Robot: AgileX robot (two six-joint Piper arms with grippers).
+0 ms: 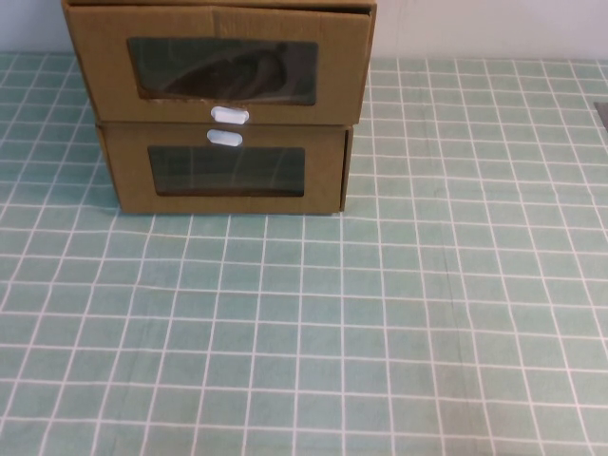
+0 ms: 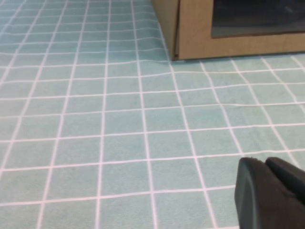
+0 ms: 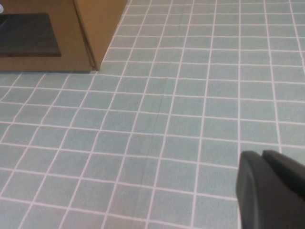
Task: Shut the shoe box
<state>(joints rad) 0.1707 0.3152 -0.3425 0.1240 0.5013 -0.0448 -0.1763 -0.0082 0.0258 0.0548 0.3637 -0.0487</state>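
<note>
Two brown cardboard boxes are stacked at the back left of the table. The upper one is the shoe box (image 1: pixel 218 66), with a clear window and a white pull tab (image 1: pixel 229 116) below it. Its front juts out toward me past the lower box. Neither arm shows in the high view. My left gripper (image 2: pixel 264 161) hovers low over the tablecloth, short of the lower box's left corner, its fingers together and empty. My right gripper (image 3: pixel 261 153) hovers short of the lower box's right corner, also shut on nothing.
The twin lower box (image 1: pixel 226 171) rests on the table, its white tab (image 1: pixel 224 138) above its window; its corners show as the box (image 2: pixel 238 28) and the box (image 3: pixel 47 33). A green checked cloth (image 1: pixel 380 332) covers the table. A dark object (image 1: pixel 601 114) sits at the right edge.
</note>
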